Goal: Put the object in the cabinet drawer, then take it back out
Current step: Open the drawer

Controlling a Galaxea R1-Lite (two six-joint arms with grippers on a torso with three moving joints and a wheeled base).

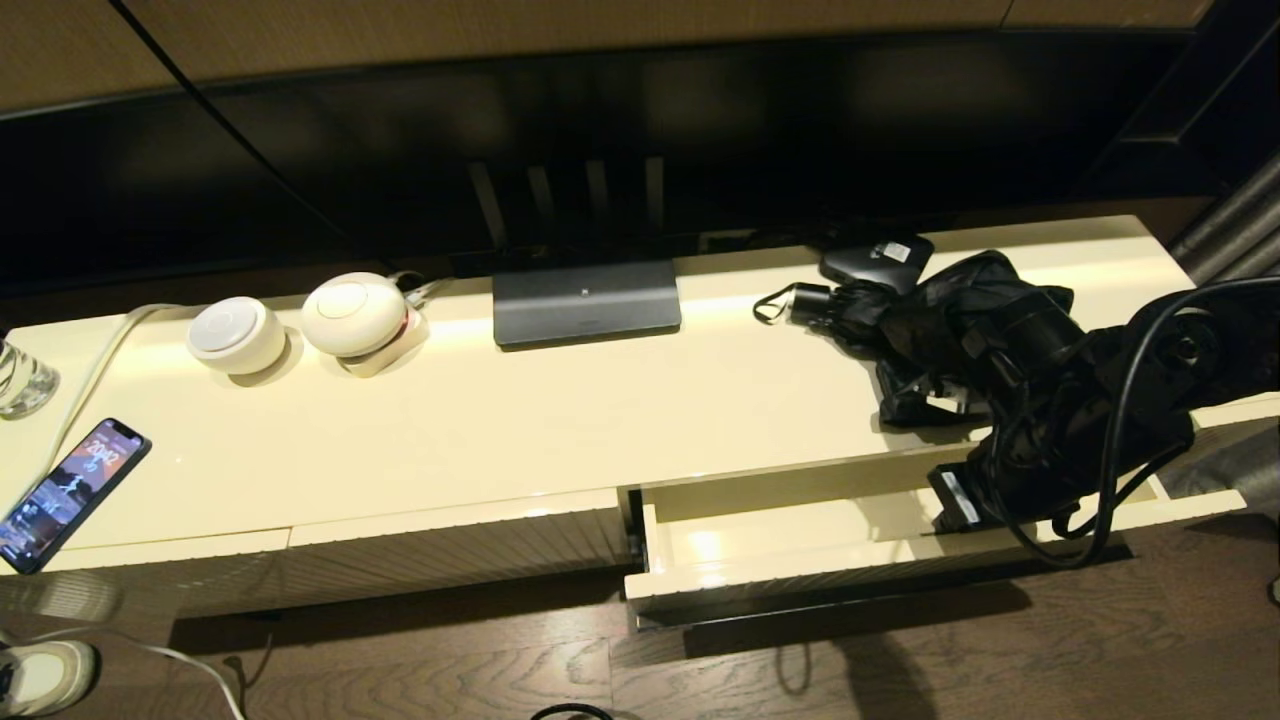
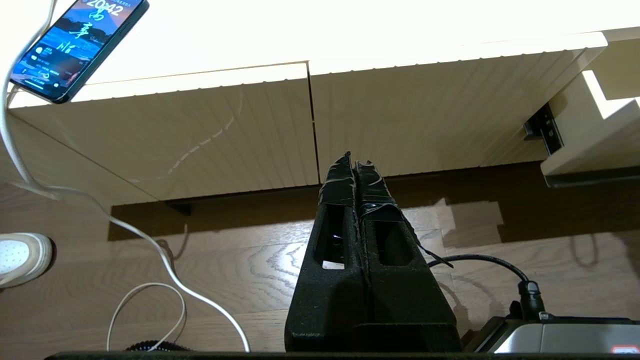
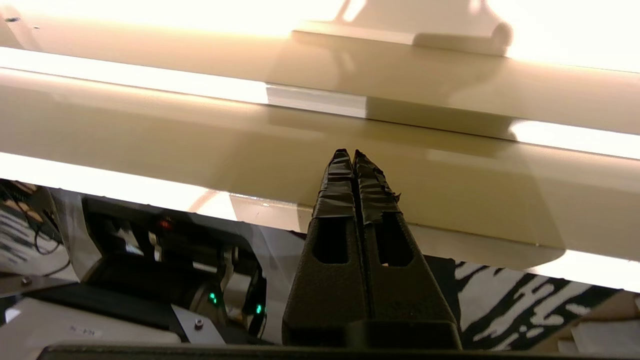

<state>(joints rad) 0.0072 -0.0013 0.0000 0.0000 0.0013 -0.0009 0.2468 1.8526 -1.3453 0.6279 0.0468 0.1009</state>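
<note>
My right claw is pressed together with nothing between its taped fingertips, and it points down into the open drawer; in the head view my right arm reaches across the right end of the open cabinet drawer. The drawer is pulled out under the right half of the table, its ribbed front facing the wooden floor and its glossy floor showing bare on the left. The black folding umbrella is not in the drawer: it lies on the table top above it, toward the right rear, fabric rumpled, its short handle and wrist loop pointing left. Just behind it is a small flat black box with a white label.

My left claw is parked low before the shut ribbed cabinet fronts, its two fingers together and holding nothing.

Elsewhere on the table: a router at the back middle, two round white devices left of it, a lit phone at the left front edge, and a glass at the far left.
</note>
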